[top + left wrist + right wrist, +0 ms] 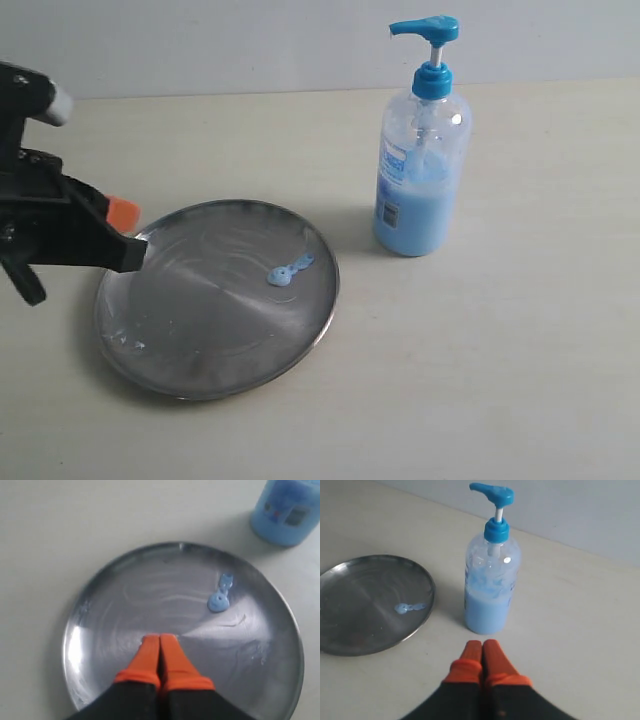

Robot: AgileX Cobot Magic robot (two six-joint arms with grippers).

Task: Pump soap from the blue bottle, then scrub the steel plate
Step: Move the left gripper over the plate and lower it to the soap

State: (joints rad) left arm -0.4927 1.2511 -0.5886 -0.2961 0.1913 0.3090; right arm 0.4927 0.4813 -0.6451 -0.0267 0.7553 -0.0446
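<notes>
Though outside exterior view, right pincer (482,647) sits closed.

steel plate (200,335) shiny grey metal, streaky film; blue bottle (425,160) clear glossy plastic; soap (283,277) creamy, opaque; tabletop (500,390) matt, smooth.

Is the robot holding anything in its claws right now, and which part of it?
Nothing. The left gripper is shut empty over the steel plate, and the right gripper is shut empty, short of the blue bottle.
</notes>
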